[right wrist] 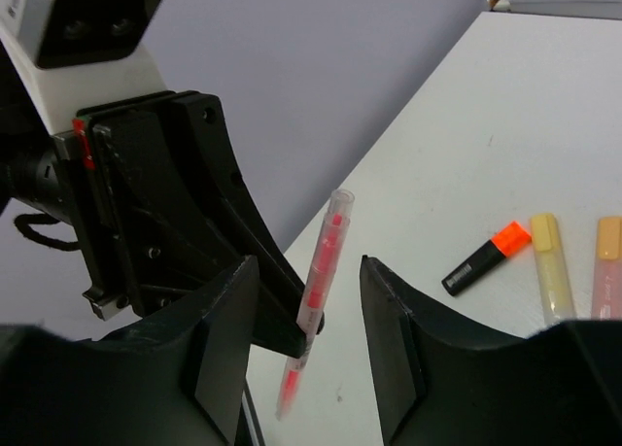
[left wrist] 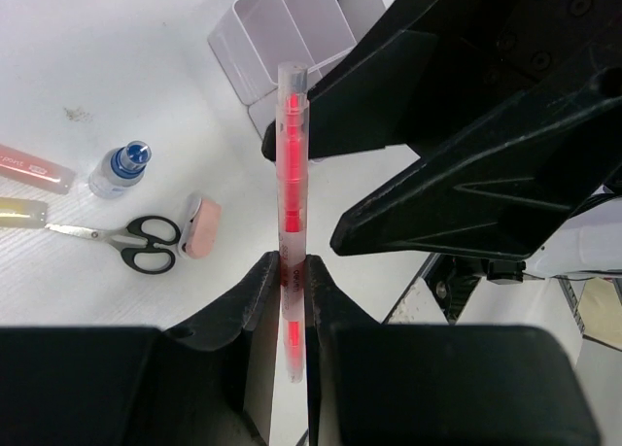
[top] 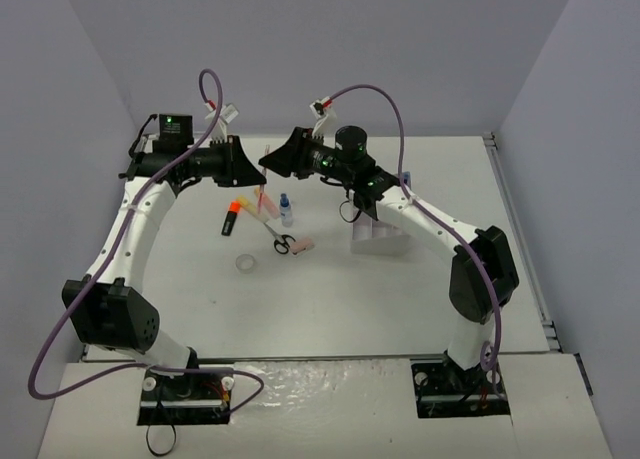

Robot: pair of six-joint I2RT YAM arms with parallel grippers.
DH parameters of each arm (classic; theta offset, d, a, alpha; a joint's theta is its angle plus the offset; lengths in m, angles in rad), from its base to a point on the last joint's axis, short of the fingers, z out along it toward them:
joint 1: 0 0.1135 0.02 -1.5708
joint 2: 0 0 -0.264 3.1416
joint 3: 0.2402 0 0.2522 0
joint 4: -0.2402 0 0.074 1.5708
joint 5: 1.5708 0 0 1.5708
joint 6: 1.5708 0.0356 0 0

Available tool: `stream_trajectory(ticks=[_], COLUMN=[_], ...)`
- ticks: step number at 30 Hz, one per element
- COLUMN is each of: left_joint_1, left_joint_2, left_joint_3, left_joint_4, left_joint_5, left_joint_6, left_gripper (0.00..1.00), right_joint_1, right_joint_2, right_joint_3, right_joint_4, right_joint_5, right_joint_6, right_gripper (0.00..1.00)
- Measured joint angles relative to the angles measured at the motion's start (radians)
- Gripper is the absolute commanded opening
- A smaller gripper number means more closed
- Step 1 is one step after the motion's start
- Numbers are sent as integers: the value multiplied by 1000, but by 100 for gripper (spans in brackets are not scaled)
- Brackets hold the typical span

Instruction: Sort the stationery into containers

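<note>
My left gripper (left wrist: 292, 271) is shut on a clear pen with a pink-red core (left wrist: 291, 174), held up above the table. My right gripper (right wrist: 309, 329) faces it with its jaws open on either side of the pen (right wrist: 322, 271), a gap showing on both sides. In the top view the two grippers, left (top: 252, 169) and right (top: 272, 162), meet tip to tip at the back. On the table below lie black-handled scissors (top: 282, 242), a pink eraser (top: 303, 246), a clear tape ring (top: 246, 263), a blue-capped bottle (top: 286, 211) and an orange highlighter (top: 231, 217). The white organiser tray (top: 381, 236) stands to their right.
A yellow highlighter (right wrist: 549, 266) and a pale pink one (right wrist: 607, 261) lie beside the orange highlighter (right wrist: 486, 257). Grey walls close in the table at the back and both sides. The right arm's forearm passes over the organiser.
</note>
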Motion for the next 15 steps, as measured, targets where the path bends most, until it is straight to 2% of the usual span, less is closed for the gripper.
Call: stream_trajectory(ticks=[9, 12, 14, 15], left_joint_1=[0, 0, 0, 0], left_joint_2=[-2, -2, -2, -1], left_joint_3=[-5, -5, -9, -12], left_joint_4=[10, 13, 14, 14], left_joint_5=[15, 14, 5, 9], left_joint_6=[-7, -9, -6, -4], left_gripper=[0, 0, 0, 3], right_joint_1=[10, 11, 13, 14], right_joint_2=[25, 42, 48, 49], right_joint_3=[0, 0, 1, 2], right_joint_4=[53, 53, 63, 65], right_joint_5=[-2, -3, -9, -8], right_joint_6=[34, 36, 50, 49], right_gripper=[32, 3, 0, 0])
